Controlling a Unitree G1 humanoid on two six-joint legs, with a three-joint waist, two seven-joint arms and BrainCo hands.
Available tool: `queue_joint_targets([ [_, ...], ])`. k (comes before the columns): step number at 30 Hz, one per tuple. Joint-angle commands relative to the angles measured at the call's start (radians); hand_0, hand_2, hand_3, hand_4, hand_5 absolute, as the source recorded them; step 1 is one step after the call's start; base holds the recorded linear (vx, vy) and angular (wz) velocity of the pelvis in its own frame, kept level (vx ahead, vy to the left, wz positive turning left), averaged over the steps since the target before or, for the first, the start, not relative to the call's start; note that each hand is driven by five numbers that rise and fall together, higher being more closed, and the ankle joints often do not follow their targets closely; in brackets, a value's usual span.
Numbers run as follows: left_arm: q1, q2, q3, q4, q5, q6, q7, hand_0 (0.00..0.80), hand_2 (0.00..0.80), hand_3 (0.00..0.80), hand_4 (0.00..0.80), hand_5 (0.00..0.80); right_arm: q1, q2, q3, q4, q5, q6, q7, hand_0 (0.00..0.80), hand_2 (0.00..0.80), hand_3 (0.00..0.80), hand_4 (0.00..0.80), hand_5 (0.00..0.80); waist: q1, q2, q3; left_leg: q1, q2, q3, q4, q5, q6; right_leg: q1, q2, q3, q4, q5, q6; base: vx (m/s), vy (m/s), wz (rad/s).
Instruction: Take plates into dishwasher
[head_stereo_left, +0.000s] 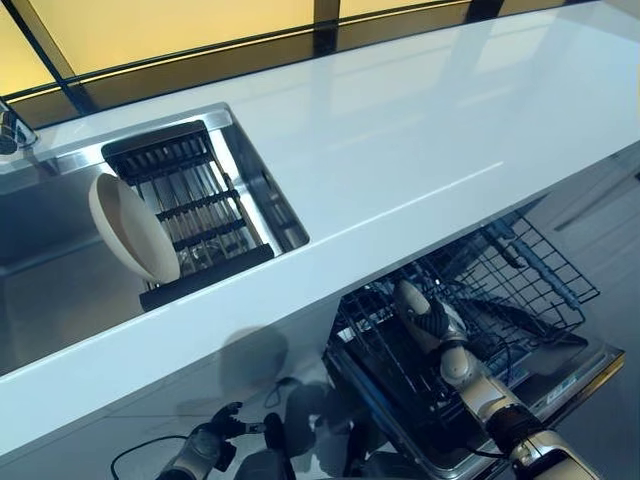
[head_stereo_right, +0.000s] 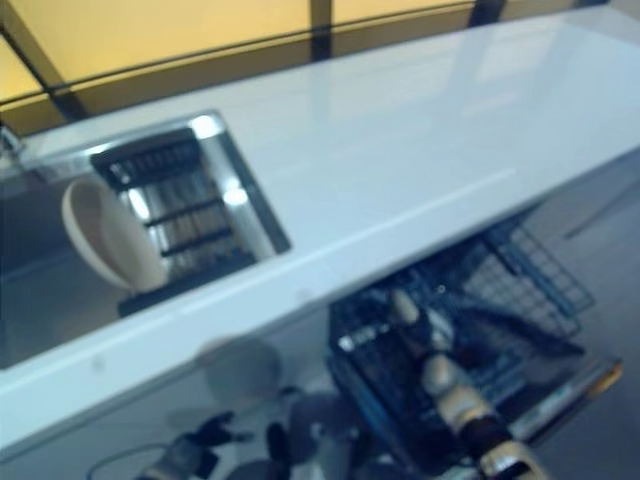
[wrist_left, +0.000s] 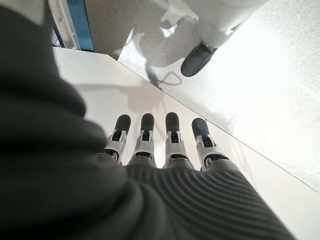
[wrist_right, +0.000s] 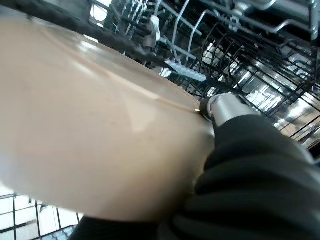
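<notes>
Overhead, in the left eye view, the white surface (head_stereo_left: 400, 140) runs as a long bare slab from the sink (head_stereo_left: 40, 270) at the left out to the far right, its front edge overhanging the pulled-out dishwasher rack (head_stereo_left: 500, 300) below. In the sink a dark drying rack (head_stereo_left: 190, 210) lies along the right wall, and one cream plate (head_stereo_left: 130, 228) stands on edge against the rack's left side. Below the surface's edge, the right hand (head_stereo_left: 425, 315) reaches into the wire rack, with a second cream plate (head_stereo_left: 410, 297) showing edge-on just above its dark cover. The left hand (head_stereo_left: 210, 445) hangs low in front of the surface, well apart from both plates.

The right eye view repeats this: the right hand (head_stereo_right: 420, 325) sits among the rack's tines, with open wire bays to its right.

In the left wrist view, the left hand (wrist_left: 160, 145) shows straight fingers side by side, holding nothing, over a pale panel (wrist_left: 125, 90) with speckled floor (wrist_left: 270, 90) beyond its edge.

In the right wrist view, the cream plate (wrist_right: 90, 125) fills most of the frame right against the right hand (wrist_right: 240, 165); a silver fingertip presses on its rim, so the hand grips it. The dark wires of the rack (wrist_right: 250, 65) crowd close behind the plate's upper edge.
</notes>
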Motion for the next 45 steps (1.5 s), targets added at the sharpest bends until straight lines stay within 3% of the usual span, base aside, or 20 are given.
queue_joint_targets([
  [1,-0.062,-0.014,-0.083,0.035,0.025,-0.023,-0.005,0.000,0.000,0.000,0.000,0.000,-0.052,0.015,0.027,0.075,-0.020,0.038,-0.020,0.800,0.800,0.800,0.800,0.800,0.032,0.031,-0.018,-0.022,-0.026,-0.005,0.002,-0.046,-0.018,-0.034,0.024,0.024,0.123,-0.112,0.027,-0.001,0.009,0.04],
  [44,-0.090,-0.040,-0.109,0.045,0.019,-0.027,-0.002,0.000,0.000,0.000,0.000,0.000,-0.090,0.104,0.095,0.203,-0.051,0.118,-0.022,0.800,0.800,0.800,0.800,0.800,0.049,0.046,-0.004,-0.027,-0.045,-0.030,-0.002,-0.046,-0.013,-0.046,0.014,0.016,0.115,-0.096,0.025,-0.001,0.003,0.01],
  [45,-0.090,-0.040,-0.109,0.046,0.019,-0.028,-0.001,0.000,0.000,0.000,0.000,0.000,-0.090,0.105,0.095,0.204,-0.054,0.119,-0.021,0.712,0.712,0.712,0.712,0.712,0.049,0.046,-0.003,-0.026,-0.044,-0.030,-0.002,-0.046,-0.013,-0.047,0.014,0.015,0.115,-0.096,0.025,0.000,0.000,0.00],
])
